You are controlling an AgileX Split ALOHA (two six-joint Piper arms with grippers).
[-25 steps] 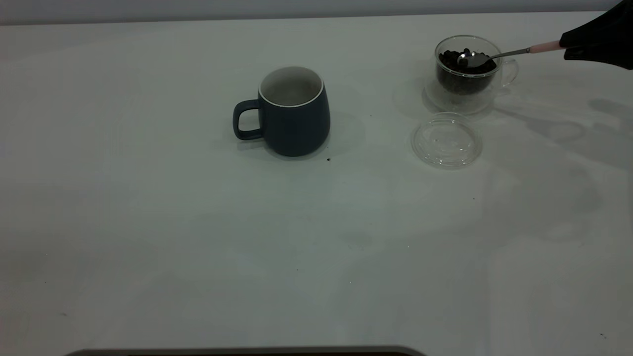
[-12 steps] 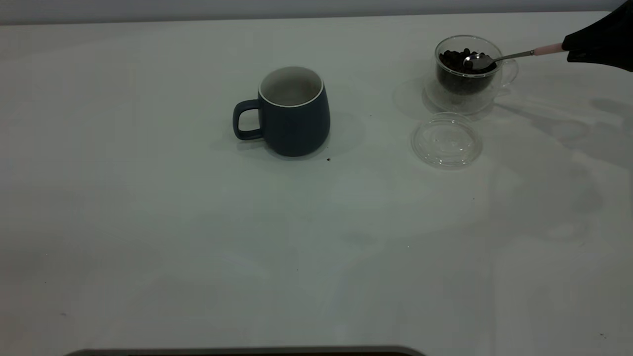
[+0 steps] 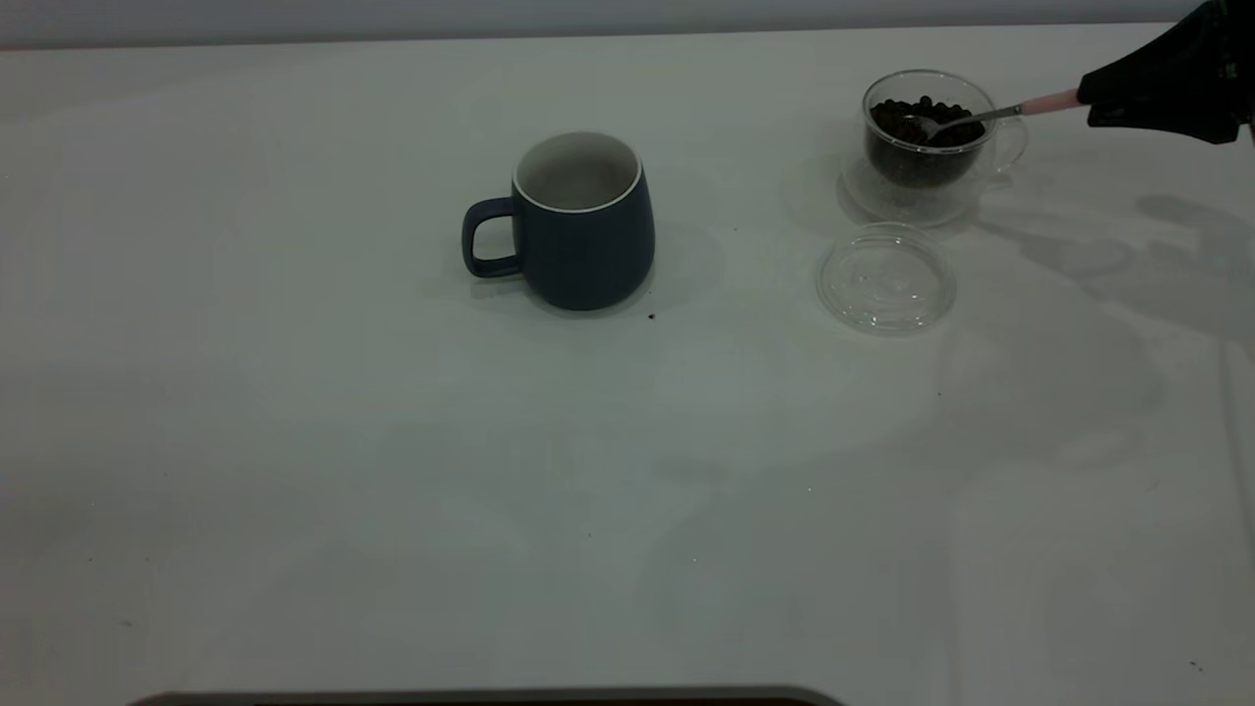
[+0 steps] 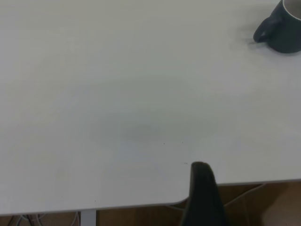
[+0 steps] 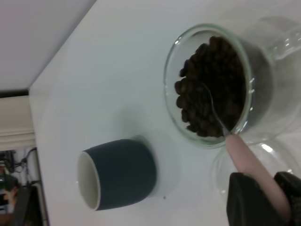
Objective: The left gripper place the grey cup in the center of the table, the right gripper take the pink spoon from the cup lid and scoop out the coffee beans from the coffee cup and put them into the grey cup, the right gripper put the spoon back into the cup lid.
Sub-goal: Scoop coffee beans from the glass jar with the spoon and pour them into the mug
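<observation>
At the far right edge of the table (image 3: 294, 441), my right claw (image 3: 1098, 103) is clamped on the pink end of the spoon (image 3: 990, 115), which slants down into the glass cup (image 3: 927, 147). The spoon's metal bowl is dug into the coffee beans (image 3: 922, 123) heaped inside that cup; my right wrist view shows the stem crossing the glass rim and the bowl sunk among the beans. The clear lid (image 3: 885, 277) lies flat on the table just in front of the glass cup, apart from it, with nothing on it. The grey cup (image 3: 578, 226) stands upright near the middle of the table, well to the left of the glass cup, its handle pointing left and its white inside bare. My left claw (image 4: 200, 172) sits back over the near edge of the table, far from the grey cup; it is wide apart.
</observation>
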